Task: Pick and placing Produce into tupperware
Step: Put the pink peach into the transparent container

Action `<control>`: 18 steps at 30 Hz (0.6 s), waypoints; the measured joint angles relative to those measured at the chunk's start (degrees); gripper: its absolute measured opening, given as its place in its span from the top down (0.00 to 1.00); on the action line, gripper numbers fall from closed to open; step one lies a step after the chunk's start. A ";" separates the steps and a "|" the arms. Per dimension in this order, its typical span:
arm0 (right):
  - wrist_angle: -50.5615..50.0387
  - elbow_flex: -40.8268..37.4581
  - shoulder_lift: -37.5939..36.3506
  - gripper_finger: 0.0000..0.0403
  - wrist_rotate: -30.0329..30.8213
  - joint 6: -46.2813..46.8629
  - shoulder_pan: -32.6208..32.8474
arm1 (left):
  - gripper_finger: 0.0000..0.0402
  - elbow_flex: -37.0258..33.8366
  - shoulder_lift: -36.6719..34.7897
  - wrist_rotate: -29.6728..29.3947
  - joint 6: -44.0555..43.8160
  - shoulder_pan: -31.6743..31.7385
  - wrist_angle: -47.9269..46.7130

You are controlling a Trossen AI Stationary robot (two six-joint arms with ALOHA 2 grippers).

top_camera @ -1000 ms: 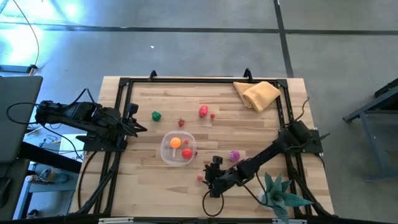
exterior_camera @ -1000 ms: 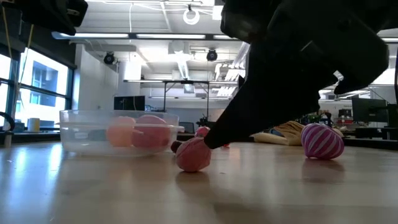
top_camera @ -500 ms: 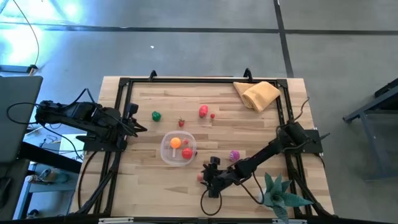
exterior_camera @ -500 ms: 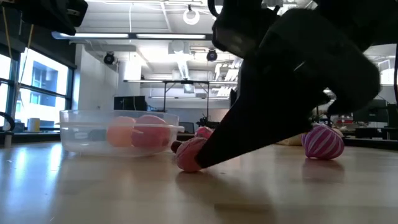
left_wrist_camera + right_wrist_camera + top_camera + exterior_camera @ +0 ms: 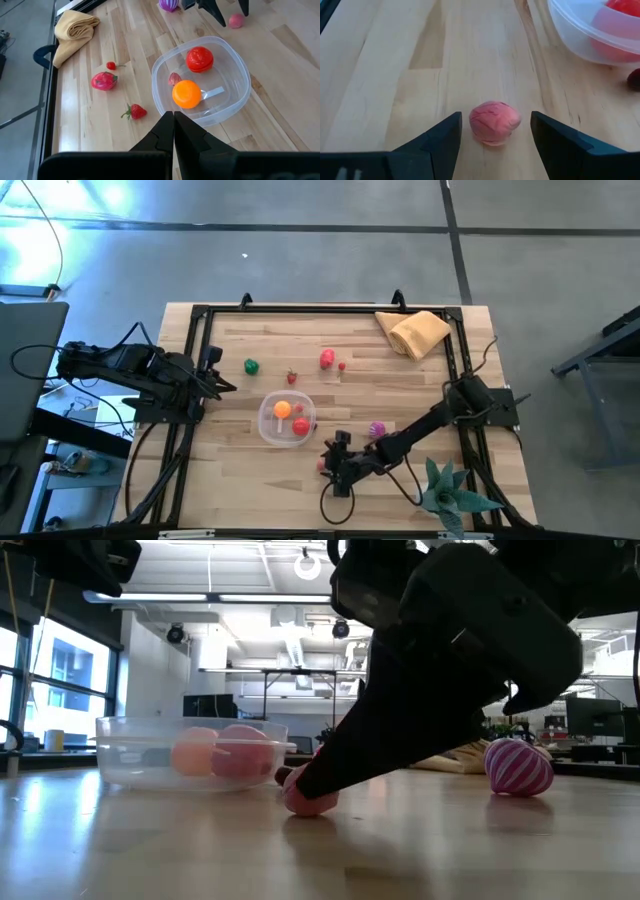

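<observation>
Pink and faintly ribbed, the small toy fruit (image 5: 494,122) I am going for is lying on the bare worktop (image 5: 420,395) just beside the tupperware (image 5: 285,420), on its near side. I am holding the right pincer (image 5: 495,134) low over it with its jaws standing wide, one finger on each side of the fruit and gaps showing on both; nothing is gripped yet. I judge the piece to be light, smooth and rounded, so it could roll or squirt out if pinched off-centre. I would close across its widest middle, fingertips near the wood, and squeeze gently.

The tupperware is sitting upright and open. Inside I am seeing an orange ball (image 5: 186,94), a red tomato-like piece (image 5: 199,58) and a small pinkish bit (image 5: 174,78) against the wall. It looks thin and light itself, so a bump from the arm might shove it.

Beyond the tupperware, a green piece (image 5: 251,366), a strawberry (image 5: 135,112), a larger red-pink fruit (image 5: 103,80) and a tiny red one (image 5: 111,65) are waiting. A purple striped piece (image 5: 377,429) is lying to its right.

The left pincer (image 5: 173,122) is resting closed and empty, left of the tupperware.
</observation>
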 joint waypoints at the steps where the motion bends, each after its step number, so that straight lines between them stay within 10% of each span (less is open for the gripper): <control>1: 0.30 0.00 0.27 0.43 0.00 0.00 0.00 | 0.99 0.02 0.00 0.00 0.00 -0.01 0.00; 18: 2.04 0.00 1.34 0.49 0.28 -0.44 0.00 | 0.99 0.00 -0.02 0.00 0.00 0.00 0.00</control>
